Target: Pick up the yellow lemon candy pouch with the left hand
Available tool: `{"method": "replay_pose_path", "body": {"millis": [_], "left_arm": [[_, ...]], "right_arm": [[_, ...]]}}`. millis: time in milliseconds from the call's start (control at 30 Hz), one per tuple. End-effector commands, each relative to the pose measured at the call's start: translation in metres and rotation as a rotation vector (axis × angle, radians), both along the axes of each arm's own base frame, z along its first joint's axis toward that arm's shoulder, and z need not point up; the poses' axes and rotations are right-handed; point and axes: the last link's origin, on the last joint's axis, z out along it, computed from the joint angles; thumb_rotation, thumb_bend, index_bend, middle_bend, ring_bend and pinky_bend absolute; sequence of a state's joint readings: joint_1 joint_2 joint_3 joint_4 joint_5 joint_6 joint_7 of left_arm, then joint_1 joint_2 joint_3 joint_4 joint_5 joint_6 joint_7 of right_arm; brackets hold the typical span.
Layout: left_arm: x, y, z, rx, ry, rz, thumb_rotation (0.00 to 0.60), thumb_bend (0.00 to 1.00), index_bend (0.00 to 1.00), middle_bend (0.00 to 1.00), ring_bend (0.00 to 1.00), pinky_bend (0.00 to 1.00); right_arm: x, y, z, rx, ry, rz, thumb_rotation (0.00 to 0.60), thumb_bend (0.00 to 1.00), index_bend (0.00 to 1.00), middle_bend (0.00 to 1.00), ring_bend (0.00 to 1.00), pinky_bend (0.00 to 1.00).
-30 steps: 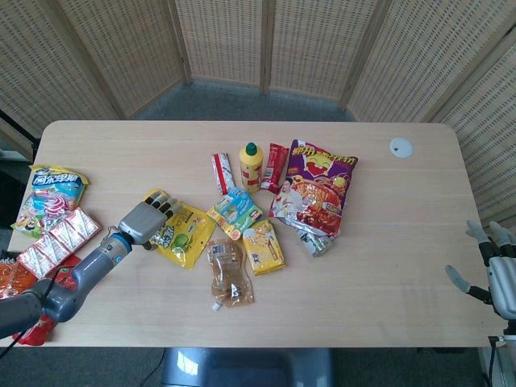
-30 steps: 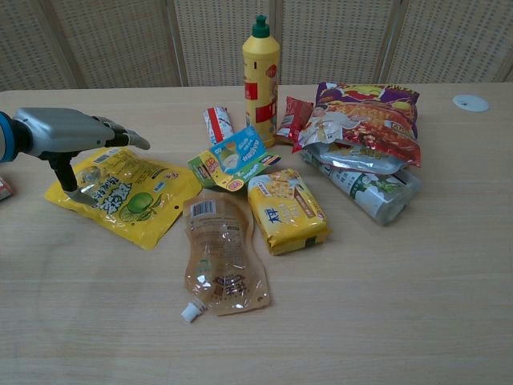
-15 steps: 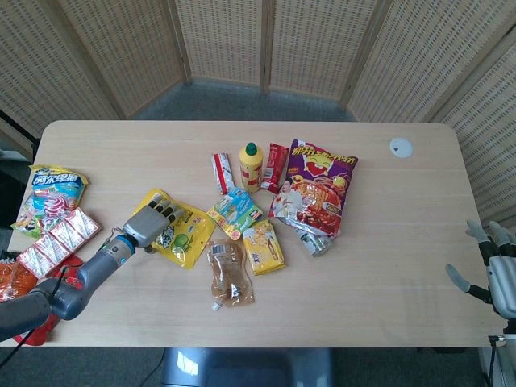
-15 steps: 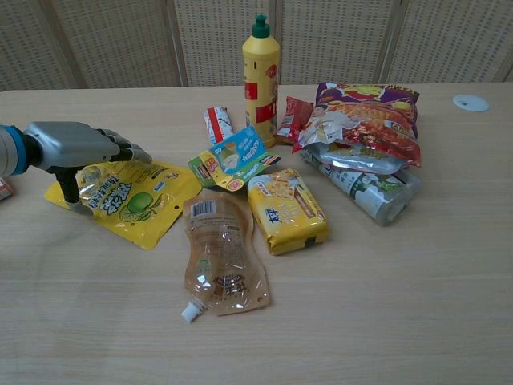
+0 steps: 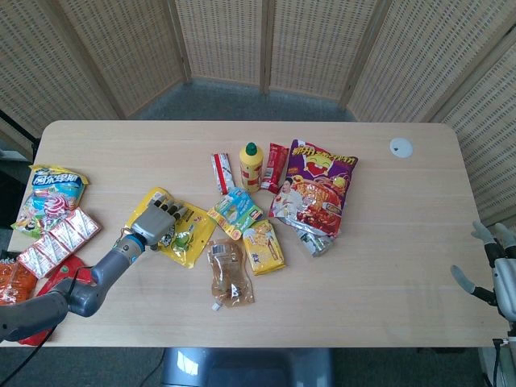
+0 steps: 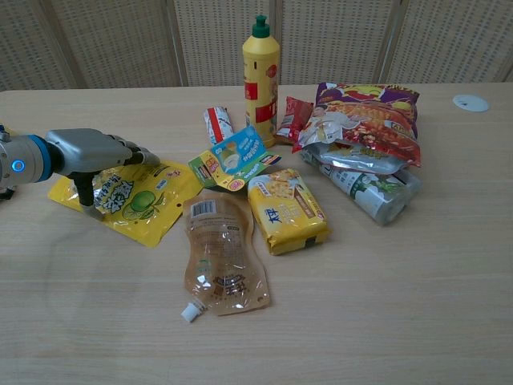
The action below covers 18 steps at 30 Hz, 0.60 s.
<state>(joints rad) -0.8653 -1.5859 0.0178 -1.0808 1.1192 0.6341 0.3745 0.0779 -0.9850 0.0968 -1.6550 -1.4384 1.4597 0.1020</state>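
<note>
While the light wooden table (image 5: 387, 266) shows bare surface along its near edge and right half, the snacks crowd its middle and left end. Largest is the purple crisp bag (image 5: 316, 187), then the flat yellow lemon candy pouch (image 6: 135, 200), lying left of the clear amber spout pouch (image 6: 219, 252). The grey left hand (image 6: 90, 152) rests over the pouch's left part, thumb down at its near edge, fingers (image 6: 135, 151) spread, grasping nothing. The right hand (image 5: 498, 270) hangs released beyond the table's right edge.

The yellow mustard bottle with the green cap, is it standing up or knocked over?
Upright. The yellow mustard bottle stands on its base on the table, green cap on top.
</note>
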Motion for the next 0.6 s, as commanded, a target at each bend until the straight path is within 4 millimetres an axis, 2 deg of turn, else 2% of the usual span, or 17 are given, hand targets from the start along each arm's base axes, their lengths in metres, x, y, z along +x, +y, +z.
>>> {"method": "replay_pose_path", "body": {"millis": [33,167,233,433,600], "left_arm": [[0.001,-0.002,-0.001,0.014,-0.017,0.003,0.6,0.08,0.3,0.13,0.25,0.36],[0.0,-0.004,0.002,0.044,-0.045,0.005,0.6,0.08,0.53,0.42,0.49,0.59],[-0.001,-0.004,0.003,0.048,-0.058,0.016,0.6,0.08,0.58,0.49,0.56,0.66],[0.002,-0.003,0.011,0.107,-0.139,0.028,0.6,0.07,0.65,0.63,0.69,0.78],[0.004,0.0,0.033,0.178,-0.222,0.036,0.6,0.08,0.7,0.71,0.78,0.86]], "right_arm": [[0.0,0.0,0.0,0.001,-0.001,0.001,0.044,0.27,0.06,0.25,0.0,0.0],[0.0,0.0,-0.001,0.004,-0.003,0.004,0.039,0.27,0.06,0.25,0.0,0.0],[0.0,0.0,-0.001,0.003,-0.003,0.006,0.04,0.27,0.06,0.25,0.0,0.0],[0.0,0.0,-0.001,-0.002,-0.005,0.006,0.042,0.27,0.06,0.25,0.0,0.0],[-0.001,-0.001,-0.002,-0.003,-0.013,0.011,0.04,0.27,0.06,0.25,0.0,0.0]]}}
